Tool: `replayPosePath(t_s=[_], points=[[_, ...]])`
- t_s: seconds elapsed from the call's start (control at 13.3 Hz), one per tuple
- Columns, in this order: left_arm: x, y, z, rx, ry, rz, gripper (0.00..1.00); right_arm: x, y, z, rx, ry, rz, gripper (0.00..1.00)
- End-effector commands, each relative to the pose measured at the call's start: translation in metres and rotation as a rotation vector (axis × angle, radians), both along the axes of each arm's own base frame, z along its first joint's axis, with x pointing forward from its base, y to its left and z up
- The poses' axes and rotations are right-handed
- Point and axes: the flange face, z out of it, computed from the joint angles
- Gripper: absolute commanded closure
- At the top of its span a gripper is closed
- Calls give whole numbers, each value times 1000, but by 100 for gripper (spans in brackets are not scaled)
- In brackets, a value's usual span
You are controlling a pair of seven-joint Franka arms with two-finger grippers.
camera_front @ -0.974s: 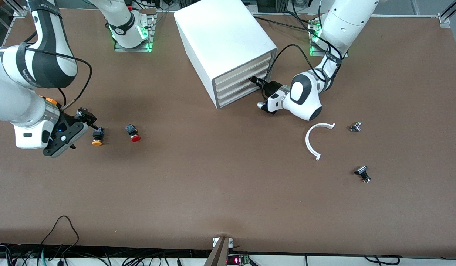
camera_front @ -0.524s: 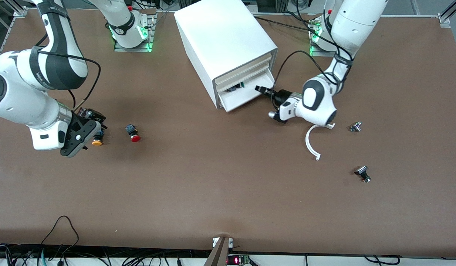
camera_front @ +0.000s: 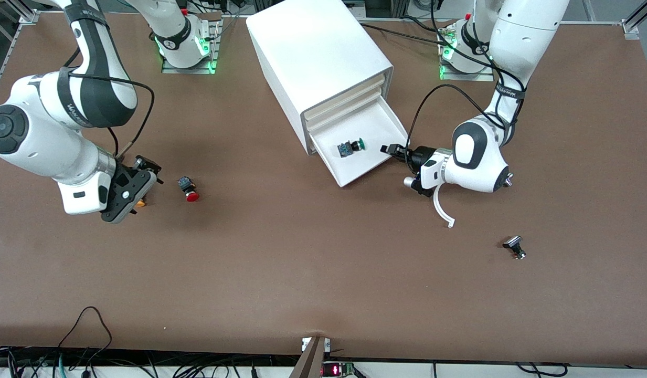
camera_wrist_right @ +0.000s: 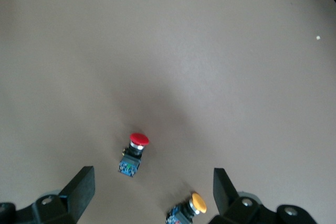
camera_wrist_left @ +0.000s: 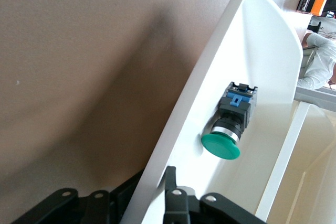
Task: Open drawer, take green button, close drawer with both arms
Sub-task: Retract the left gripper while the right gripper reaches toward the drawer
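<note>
- Small black-and-metal part lies on the brown counter toward the left arm's end, nearest the front camera of all the loose items.
- White curved plastic strip lies on the counter a little farther from that camera; one end is hidden under the left arm's wrist.
- Right end effector hangs high over the yellow-capped button, which is mostly hidden beneath it in the front view. In the right wrist view its two fingers are spread wide apart with nothing between them, and the yellow cap shows between them near one finger.
- Red-capped button lies on its side just beside the yellow one, on the side toward the cabinet, touching neither.
- Left end effector is at the front edge of the drawer, at the corner toward the left arm's end. The left wrist view shows one finger on each side of the drawer's front wall; clamped on the drawer front.
- The drawer, lowest of three, stands pulled well out of the white cabinet.
- Green-capped button lies on its side on the drawer floor, cap toward the left end effector, apart from it.
- The two upper drawers sit flush in the cabinet.
</note>
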Motion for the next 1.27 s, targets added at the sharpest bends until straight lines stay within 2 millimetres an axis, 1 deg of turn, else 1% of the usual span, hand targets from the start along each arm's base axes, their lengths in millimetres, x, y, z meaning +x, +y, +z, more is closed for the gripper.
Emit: replayPosePath(t_s=[0.0,0.15,0.22,0.3,0.37,0.45,0.52,0.6,0.67,0.75,0.82,0.9,0.97,1.05,1.12,1.2], points=[[20,17,-4,94,-58,42,0,-2,36,1,27,-27,85,0],[28,21,9,101,-101,68,0,-4,62,7,44,-68,117,0],[29,21,11,101,-102,74,0,-7,76,9,54,-79,132,0],[33,24,21,96,-121,77,0,-8,83,10,61,-79,140,0],[38,31,36,92,-146,85,0,-10,95,11,65,-81,163,0],[46,39,57,89,-182,106,0,-11,107,11,69,-83,180,0],[61,66,79,109,-251,172,0,-15,118,12,70,-85,203,0],[72,85,106,125,-326,220,0,-18,131,10,67,-82,228,0],[79,106,131,144,-388,252,0,-20,148,13,70,-94,257,0],[83,121,146,175,-431,252,0,-23,166,14,77,-97,281,0],[84,134,166,189,-471,250,0,-29,189,18,90,-103,314,0],[83,158,196,212,-523,252,0,-38,211,15,101,-96,346,0],[79,174,226,270,-586,194,0,-46,233,11,113,-89,372,0],[73,184,254,338,-639,118,0,-58,258,14,123,-91,412,0],[63,195,278,375,-659,69,0,-68,275,13,120,-89,448,0],[57,208,300,388,-647,51,0,-77,287,13,119,-89,475,0]])
